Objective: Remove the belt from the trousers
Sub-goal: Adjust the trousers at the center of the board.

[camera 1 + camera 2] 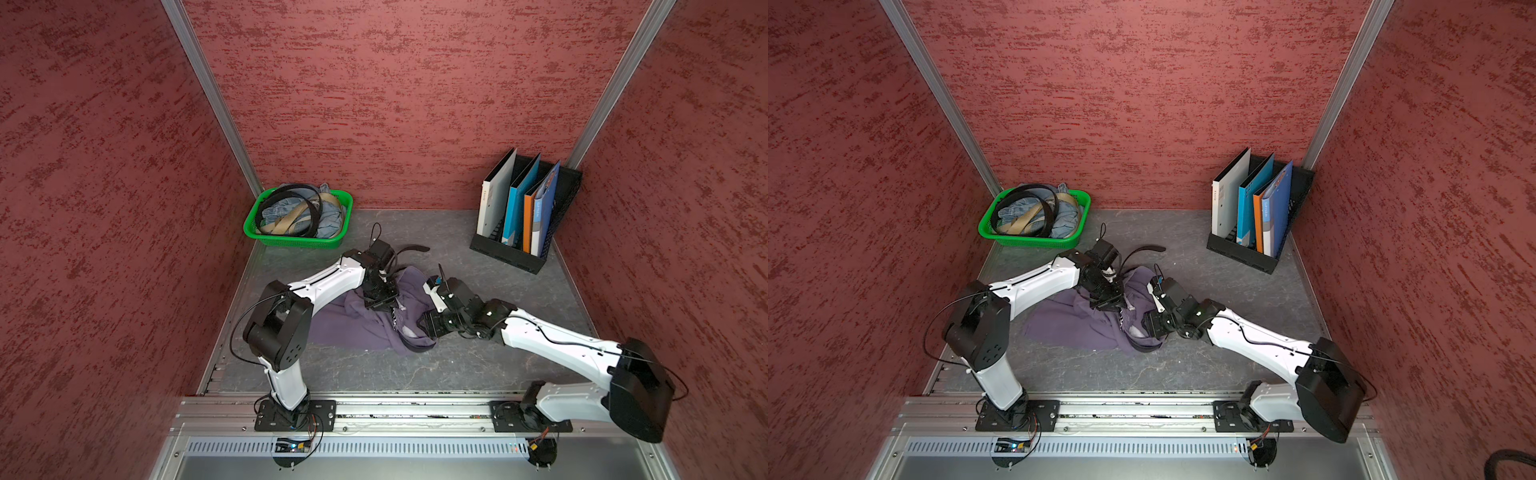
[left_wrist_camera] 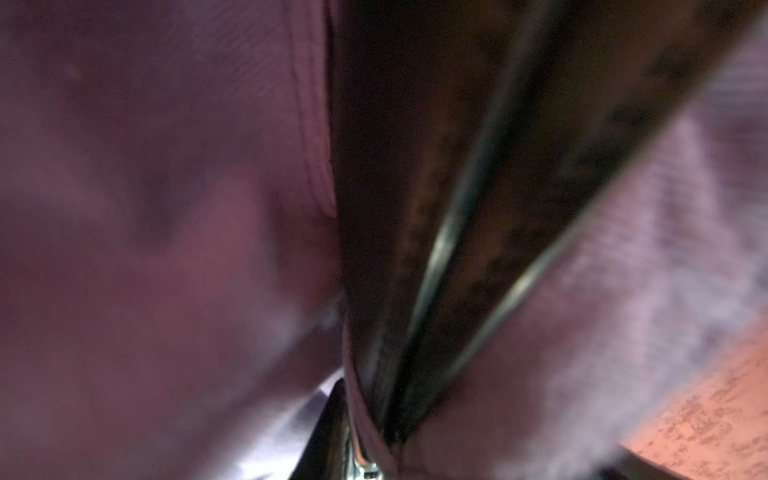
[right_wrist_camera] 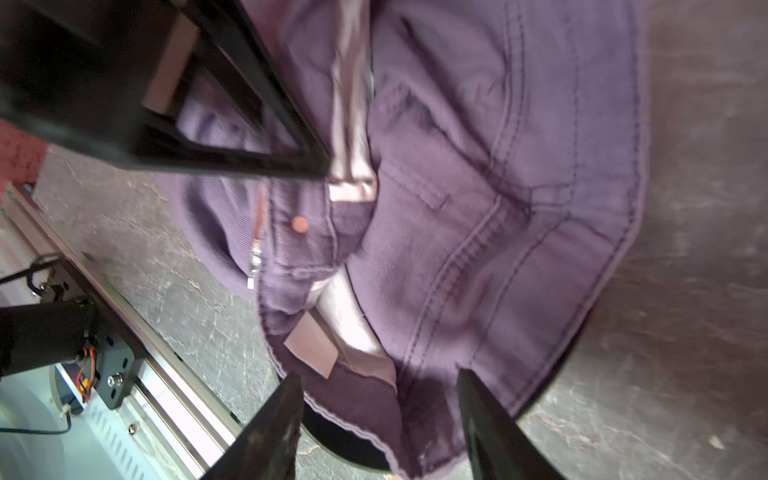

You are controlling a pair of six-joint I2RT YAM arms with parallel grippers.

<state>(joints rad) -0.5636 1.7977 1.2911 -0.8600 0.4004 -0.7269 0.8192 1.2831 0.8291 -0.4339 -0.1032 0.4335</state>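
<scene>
A grey worktop (image 1: pixel 457 365) is enclosed by red textured walls. The purple trousers (image 1: pixel 353 328) are spread crumpled at its middle, between the two arms.

A black file rack (image 1: pixel 511 253) is set in the far corner on the right arm's side. Four upright folders are held in it: one white, two blue and one orange. A green basket (image 1: pixel 299 241) is set in the opposite far corner. It is filled with a light blue denim garment (image 1: pixel 330 220), over which a wide black belt (image 1: pixel 291 189) and a tan belt (image 1: pixel 286 222) are coiled.

The belt (image 1: pixel 413 248) is seen threaded around the trousers' waistband. One free end is curled on the worktop just beyond the left wrist, and a dark loop is seen under the waistband edge near the right arm. In the left wrist view the belt (image 2: pixel 415 145) is shown blurred and very close against the purple fabric.

The left tool (image 1: pixel 384 305) is pressed down on the waistband; how far it is open cannot be told. The right tool (image 3: pixel 378 376) is held with its fingers (image 3: pixel 270 432) well apart, the waistband edge lies between them, and nothing is gripped.

A small round button (image 3: pixel 300 224) is seen on the waistband.
</scene>
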